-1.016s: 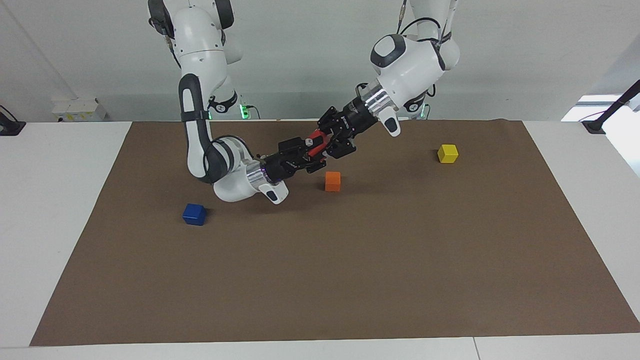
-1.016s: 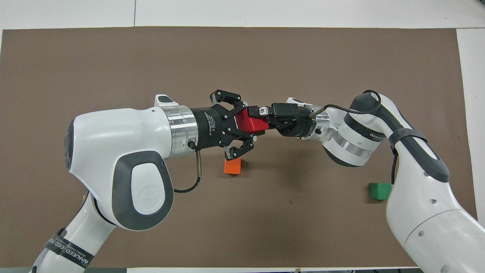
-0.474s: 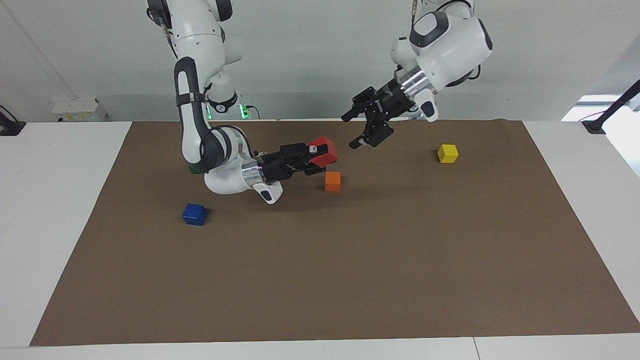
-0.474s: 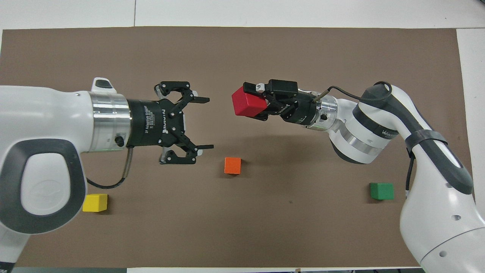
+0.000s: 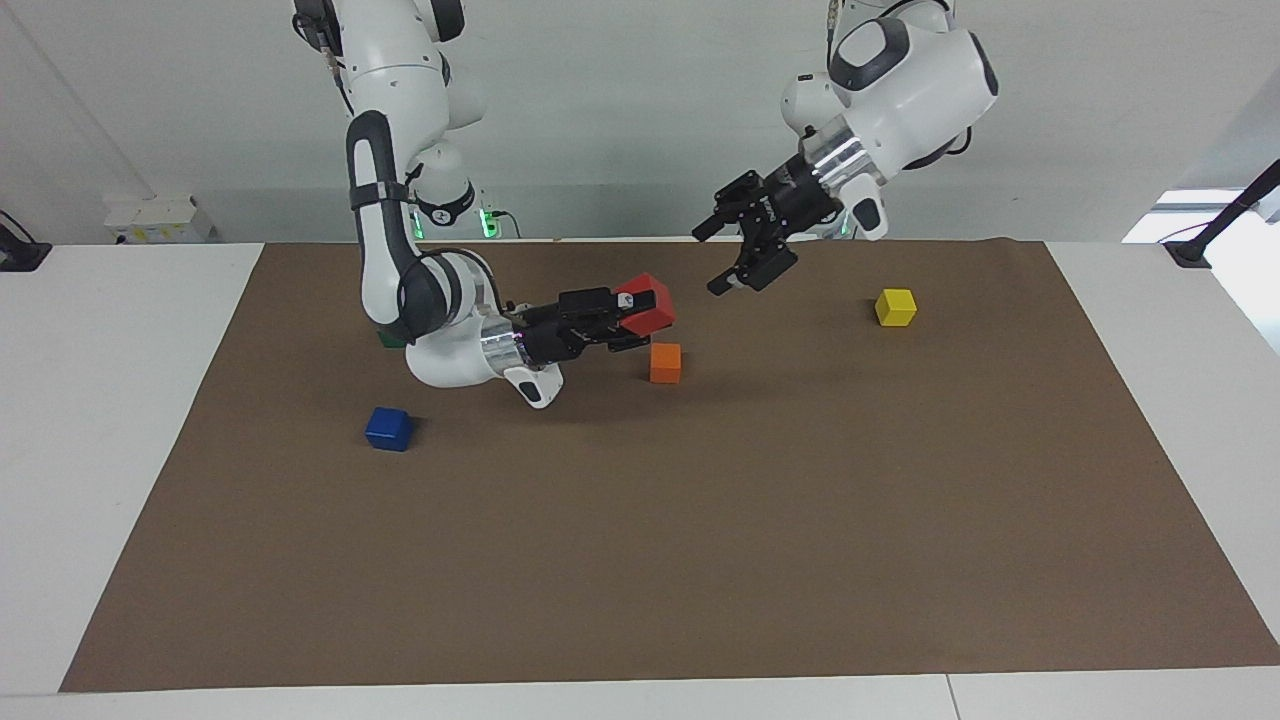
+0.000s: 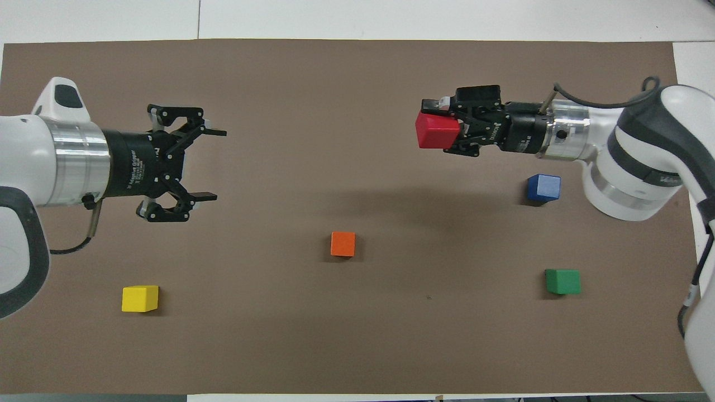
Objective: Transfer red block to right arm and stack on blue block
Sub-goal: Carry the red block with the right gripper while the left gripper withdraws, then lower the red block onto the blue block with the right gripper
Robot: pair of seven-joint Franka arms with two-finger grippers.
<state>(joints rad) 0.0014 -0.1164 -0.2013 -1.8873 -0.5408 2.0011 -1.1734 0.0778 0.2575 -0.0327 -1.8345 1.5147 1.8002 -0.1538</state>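
Clearly the small bright red cube [image 5: 645,302] sat clamped between the fingers of the right gripper [image 5: 632,310], the black two-finger tool on the right arm [image 5: 440,320], and it hung in the air over the brown mat [image 5: 700,520], well away from the small orange cube [image 5: 665,362]. The deep blue cube [image 5: 389,428], its target, lay on the mat toward the right arm's end of the table, well apart from the red one.

The grip looked to catch only part of the cube, with much of it jutting past the fingertips, so a quick swing might twist or drop it. Lowered carelessly, it could land off-centre and knock the blue cube aside.

The left gripper [image 5: 745,240], jaws spread wide and empty, hung over the mat between the orange cube and the small yellow cube [image 5: 895,307].
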